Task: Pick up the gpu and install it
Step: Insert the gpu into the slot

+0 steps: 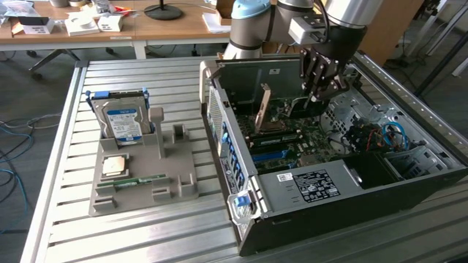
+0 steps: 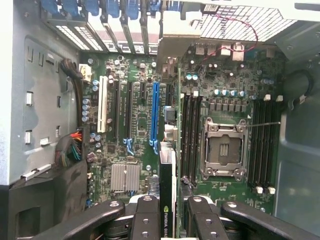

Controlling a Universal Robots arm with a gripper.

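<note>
My gripper (image 1: 321,98) hangs inside the open computer case (image 1: 292,224), shut on the gpu (image 1: 296,108). The gpu is a dark card held on edge, with its tan metal bracket (image 1: 262,107) pointing toward the case's slotted rear wall. In the wrist view the gpu (image 2: 167,170) shows edge-on between the two black fingers (image 2: 147,212). It hovers over the green motherboard (image 2: 135,125), just beside the long blue expansion slot (image 2: 155,115). I cannot tell whether its lower edge touches the slot.
A grey holder tray (image 1: 183,181) at the exterior view's left carries a silver hard drive (image 1: 126,123), a green memory stick (image 1: 131,182) and a small square chip (image 1: 115,165). Inside the case are a bare processor socket (image 2: 222,150), cables (image 1: 391,134) and a drive cage (image 1: 380,167).
</note>
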